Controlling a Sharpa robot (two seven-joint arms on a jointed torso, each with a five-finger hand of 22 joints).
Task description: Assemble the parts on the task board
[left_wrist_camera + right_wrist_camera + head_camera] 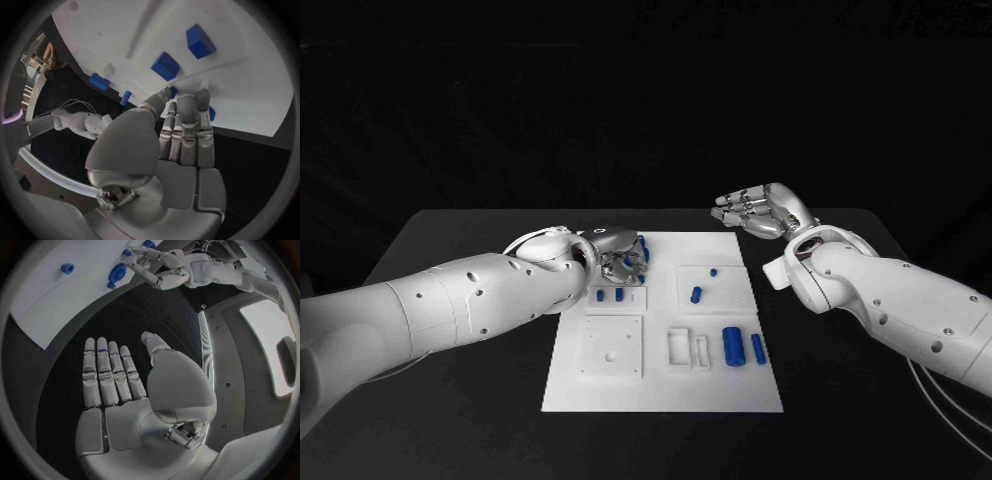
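White task board point(733, 390) lies mid-bench point(459, 230), blue parts point(733, 346) scattered on it: two long ones near its right edge, smaller ones toward the far side. Left robot hand point(625, 258) reaches over the board's far-left area, fingertips point(201, 97) at a small blue part; grip unclear. Right robot hand point(754, 210) hovers beyond the far-right corner, fingers apart, holding nothing.

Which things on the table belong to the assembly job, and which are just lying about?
Part of the job:
- task board
- blue parts lying on it
- left robot hand, fingers down at the board's far left corner among small blue pieces
- right robot hand, held off the board's far right corner, holding nothing

Just there:
- black table
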